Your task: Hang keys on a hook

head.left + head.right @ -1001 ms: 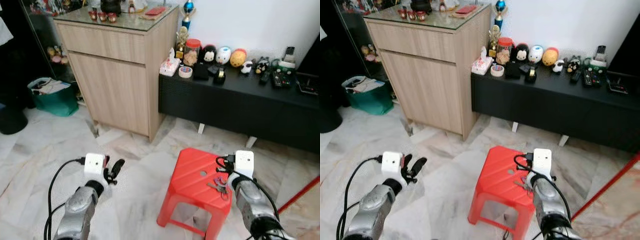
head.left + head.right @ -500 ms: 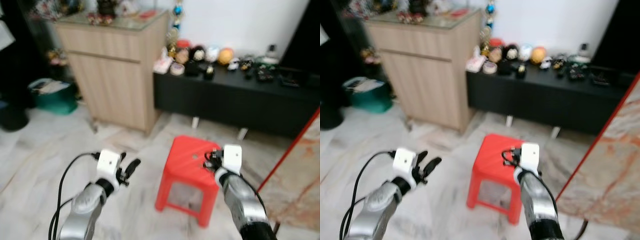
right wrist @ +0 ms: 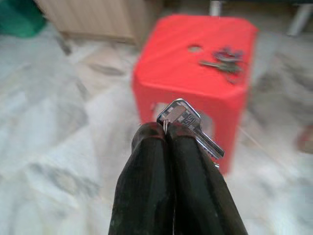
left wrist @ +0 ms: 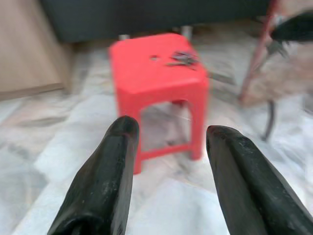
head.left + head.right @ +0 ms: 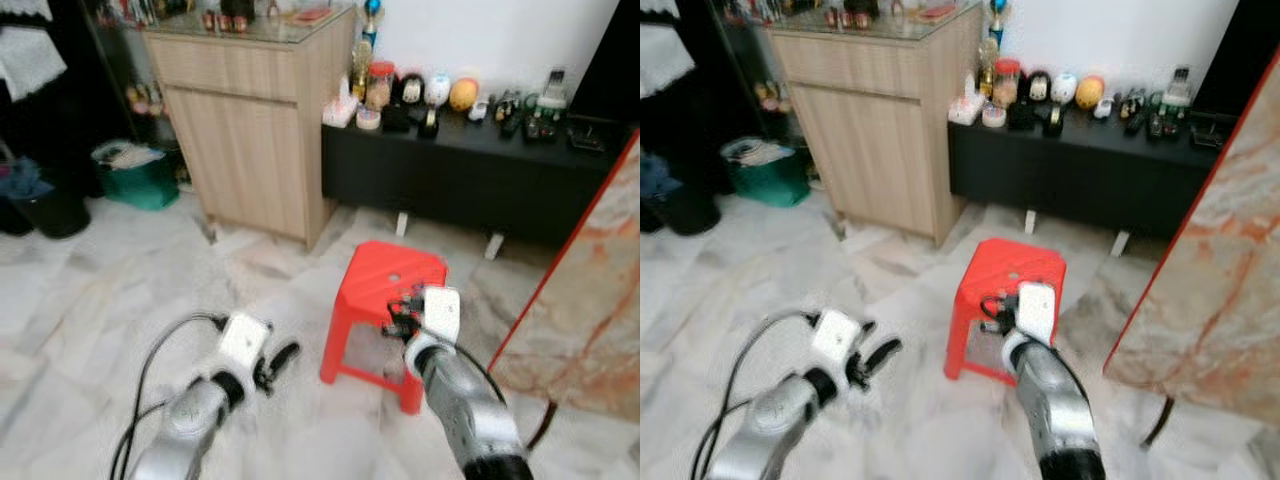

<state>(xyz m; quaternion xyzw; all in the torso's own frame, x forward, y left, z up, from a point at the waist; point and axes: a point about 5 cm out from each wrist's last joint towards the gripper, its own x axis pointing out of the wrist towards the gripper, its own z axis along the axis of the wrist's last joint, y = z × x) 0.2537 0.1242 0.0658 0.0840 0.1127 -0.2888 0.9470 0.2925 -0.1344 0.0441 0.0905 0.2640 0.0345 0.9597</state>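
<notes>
A silver key (image 3: pixel 188 122) is pinched between the tips of the right gripper (image 3: pixel 168 134), whose two black fingers are pressed together on it. More keys (image 3: pixel 222 61) lie in a small heap on top of the red stool (image 3: pixel 186 73), beyond the gripper and apart from it. The right arm (image 5: pixel 455 390) reaches forward just in front of the stool. The left gripper (image 4: pixel 168 139) is held well above the marble floor (image 5: pixel 90 300), its fingers (image 4: pixel 105 181) spread apart with nothing between them. A green bin (image 5: pixel 135 175) beside the wooden cabinet (image 5: pixel 250 120) holds papers.
</notes>
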